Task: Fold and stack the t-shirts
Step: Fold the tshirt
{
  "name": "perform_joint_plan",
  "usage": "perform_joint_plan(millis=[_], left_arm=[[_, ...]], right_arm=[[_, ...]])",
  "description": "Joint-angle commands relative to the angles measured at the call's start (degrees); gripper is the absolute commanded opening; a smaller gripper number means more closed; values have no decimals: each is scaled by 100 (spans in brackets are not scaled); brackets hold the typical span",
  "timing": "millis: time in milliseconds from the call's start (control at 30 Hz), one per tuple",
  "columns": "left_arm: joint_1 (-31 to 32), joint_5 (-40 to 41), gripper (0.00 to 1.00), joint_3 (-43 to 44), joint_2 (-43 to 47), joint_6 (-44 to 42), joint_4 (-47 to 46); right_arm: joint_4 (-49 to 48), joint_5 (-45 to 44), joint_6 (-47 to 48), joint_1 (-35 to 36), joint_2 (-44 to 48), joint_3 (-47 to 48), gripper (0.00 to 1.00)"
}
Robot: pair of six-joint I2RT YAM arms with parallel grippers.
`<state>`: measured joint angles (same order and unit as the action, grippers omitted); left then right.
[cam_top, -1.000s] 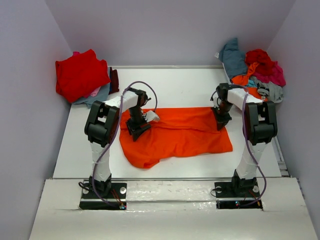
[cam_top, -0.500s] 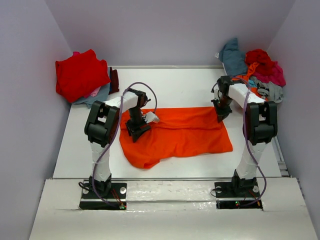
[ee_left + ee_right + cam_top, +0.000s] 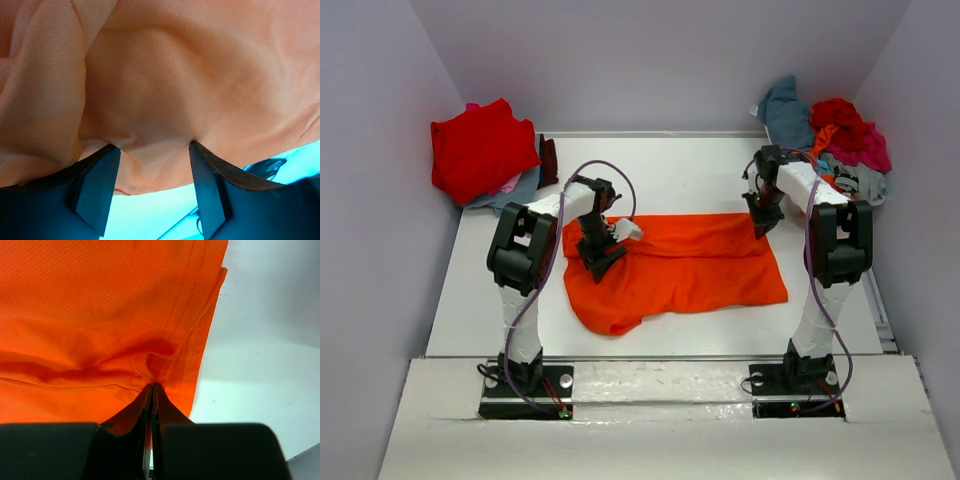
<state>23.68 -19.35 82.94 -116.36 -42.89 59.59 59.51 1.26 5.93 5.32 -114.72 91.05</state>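
I see the white bench (image 3: 670,170) carrying all the work items, with both arm bases at its near edge. The orange t-shirt (image 3: 690,265) is the largest item. It lies spread flat across the middle of the bench, long side running left to right. Its left portion is rumpled and bulges toward the near edge, and its right edge is straight. At the far right corner of the bench sits a loose heap of t-shirts (image 3: 830,140) in teal, red, magenta, orange and grey, unfolded and overlapping one another. At the far left corner a folded red t-shirt (image 3: 480,150) rests on top of other cloth, with grey and pink edges showing beneath it. The left gripper (image 3: 602,255) is down on the far left part of the orange t-shirt. In the left wrist view its fingers (image 3: 97,185) stand apart and the orange cloth lies beneath their tips, with nothing held between them and white bench showing in the gap. The right gripper (image 3: 761,228) is at the far right corner of the same shirt. In the right wrist view its fingers are closed tight together, pinching the stitched hem just beside the shirt's right edge, with bare bench to the right.
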Motion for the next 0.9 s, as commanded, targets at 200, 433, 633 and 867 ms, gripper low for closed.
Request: perform_joint_plan(millis=[200, 433, 633, 867], left_arm=[[31, -596, 71, -559, 412, -26, -220], [-126, -561, 71, -752, 509, -61, -246], [-302, -517, 71, -682, 500, -105, -141], [-408, -482, 71, -551, 447, -158, -18]], right_arm=[[158, -99, -13, -5, -42, 361, 7], [167, -275, -48, -58, -86, 361, 7], [175, -319, -92, -163, -148, 335, 7], [184, -363, -84, -338, -165, 326, 7]])
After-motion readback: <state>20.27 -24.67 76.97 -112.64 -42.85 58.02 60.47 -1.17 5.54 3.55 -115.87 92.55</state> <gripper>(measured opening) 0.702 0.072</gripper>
